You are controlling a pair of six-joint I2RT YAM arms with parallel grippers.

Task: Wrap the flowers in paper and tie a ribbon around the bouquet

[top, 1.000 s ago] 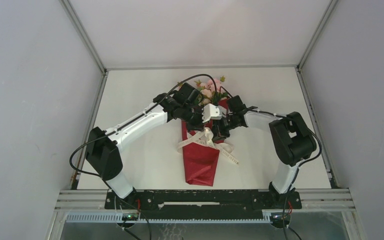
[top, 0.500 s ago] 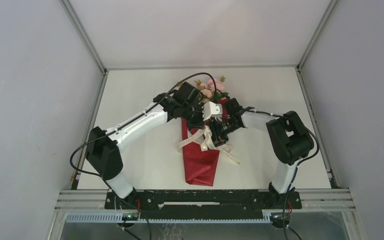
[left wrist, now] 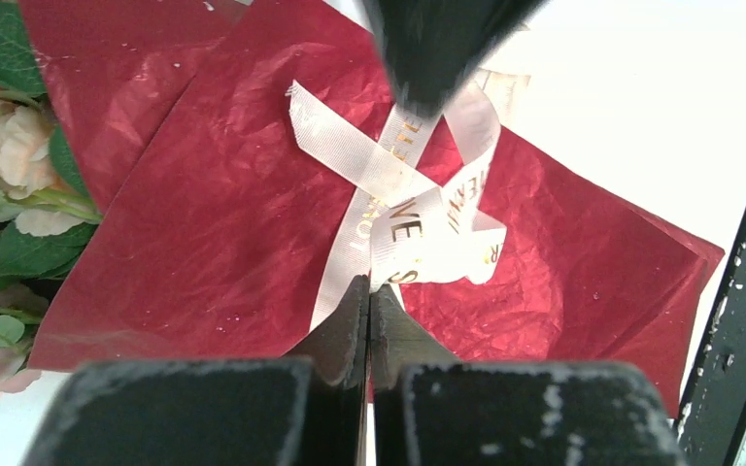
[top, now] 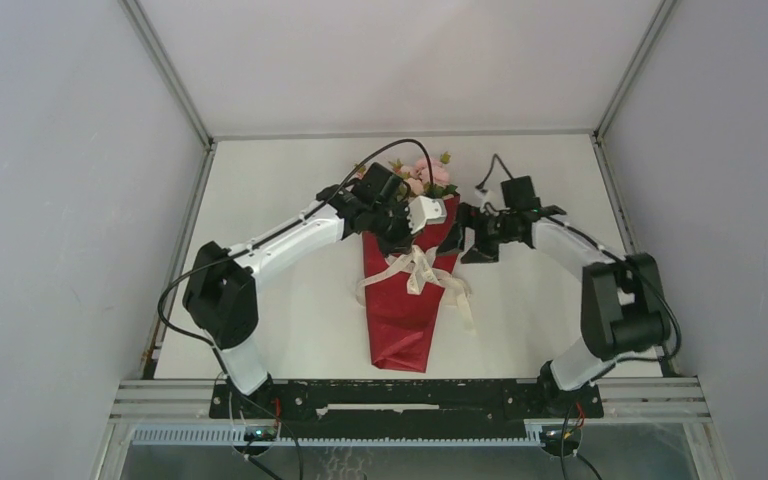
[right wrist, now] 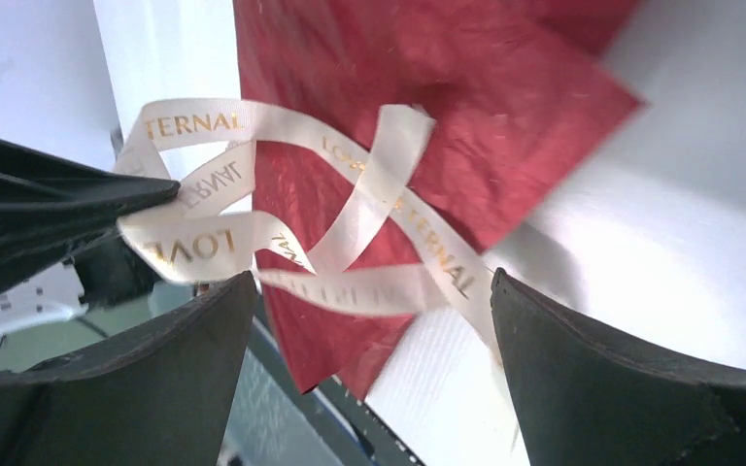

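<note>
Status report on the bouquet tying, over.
Left hand shut, pinching the ribbon. Right hand open, off to the bouquet's side. Ribbon knotted loosely across the red paper. Nothing in the way.

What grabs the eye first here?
A dark red bouquet lies in the middle of the table, pink flowers toward the far edge, a cream ribbon looped across its middle. The left gripper is pinched shut on a ribbon strand; the right gripper hangs wide open just right of the wrap.
</note>
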